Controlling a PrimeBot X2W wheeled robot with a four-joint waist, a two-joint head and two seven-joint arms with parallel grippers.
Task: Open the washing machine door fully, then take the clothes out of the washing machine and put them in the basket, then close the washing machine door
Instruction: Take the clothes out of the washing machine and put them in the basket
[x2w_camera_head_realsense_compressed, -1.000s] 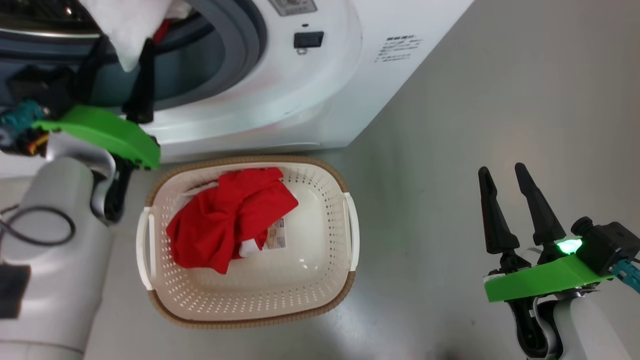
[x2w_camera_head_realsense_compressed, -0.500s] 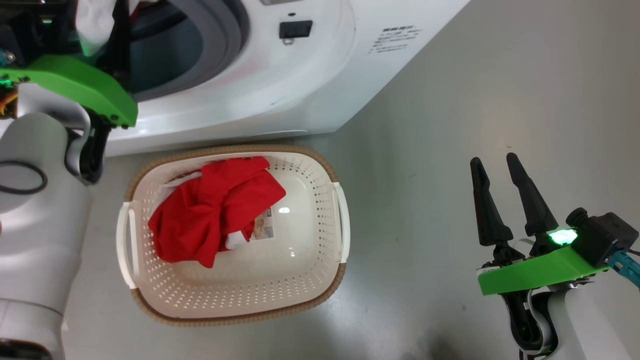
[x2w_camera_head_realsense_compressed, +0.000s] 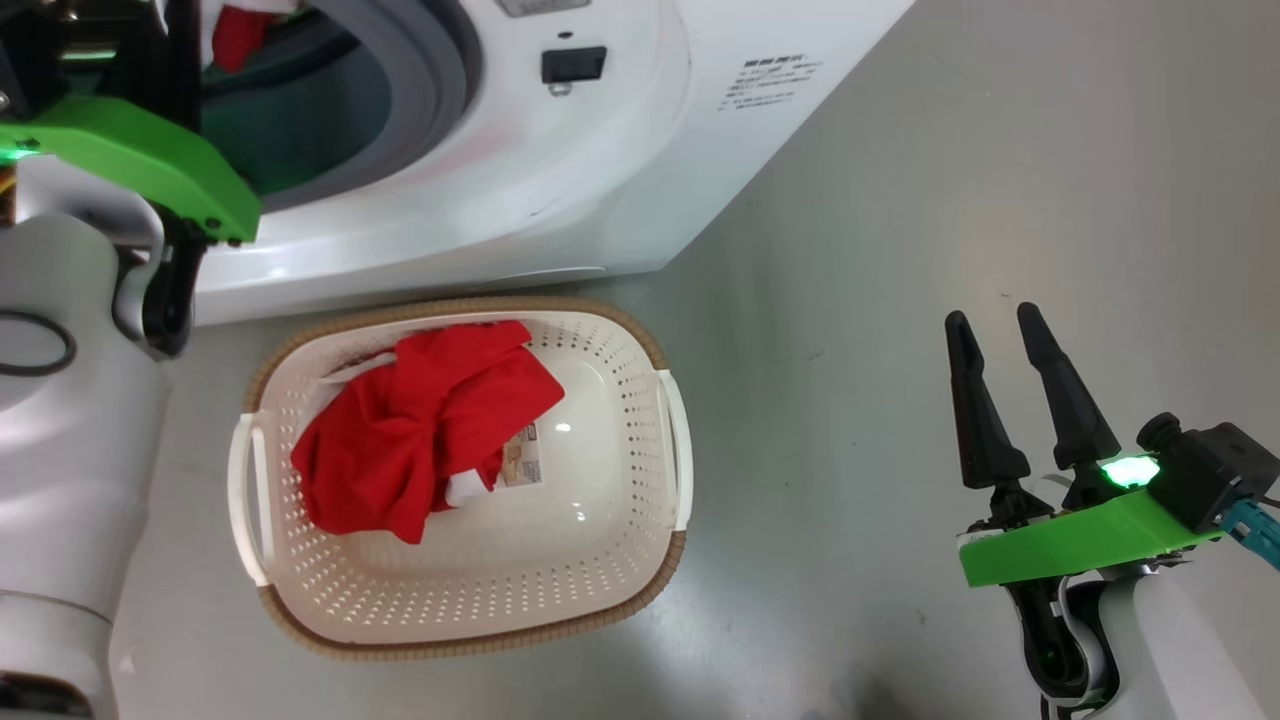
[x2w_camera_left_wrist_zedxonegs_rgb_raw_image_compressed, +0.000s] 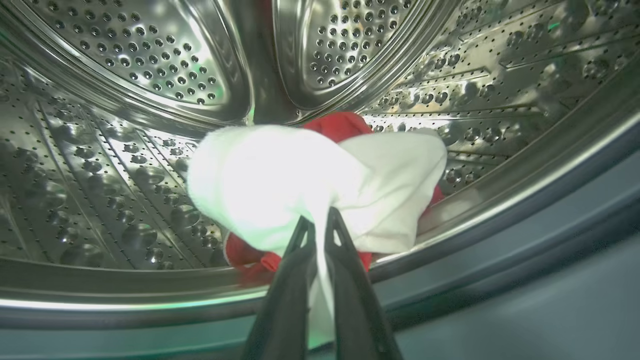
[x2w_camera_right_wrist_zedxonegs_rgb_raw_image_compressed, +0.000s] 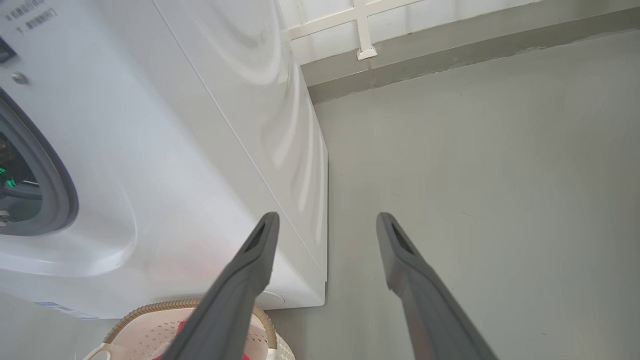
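Head view first: the washing machine (x2w_camera_head_realsense_compressed: 600, 150) fills the top and the basket (x2w_camera_head_realsense_compressed: 672, 440) sits on the floor (x2w_camera_head_realsense_compressed: 900, 250) right in front of it, just below the drum mouth, long side running roughly across the machine's front. One red garment (x2w_camera_head_realsense_compressed: 420, 440) is already bunched in the basket's left half, so the right half is the free spot. The left forearm (x2w_camera_head_realsense_compressed: 70, 420) goes up and into the opening at the top left, which puts that arm way nearer to both the drum and the basket. The right gripper (x2w_camera_head_realsense_compressed: 992, 316) hangs well off to the side over bare floor, fingers spread, nothing in them

Left wrist view: the left gripper (x2w_camera_left_wrist_zedxonegs_rgb_raw_image_compressed: 316, 222) is pinched tight on a fold of the white garment (x2w_camera_left_wrist_zedxonegs_rgb_raw_image_compressed: 270, 185), which balloons out straight ahead of the fingertips inside the drum (x2w_camera_left_wrist_zedxonegs_rgb_raw_image_compressed: 125, 150). Another red piece (x2w_camera_left_wrist_zedxonegs_rgb_raw_image_compressed: 335, 125) lies under and behind it, touching it. The grey rubber ring (x2w_camera_left_wrist_zedxonegs_rgb_raw_image_compressed: 500, 240) is between the cloth and the way out, so I'd guess the pull has to come back and up over that lip, then drop down to the basket

Right wrist view: the right fingers stand wide apart, pointing past the machine's side panel, basket rim just peeking in at the bottom edge
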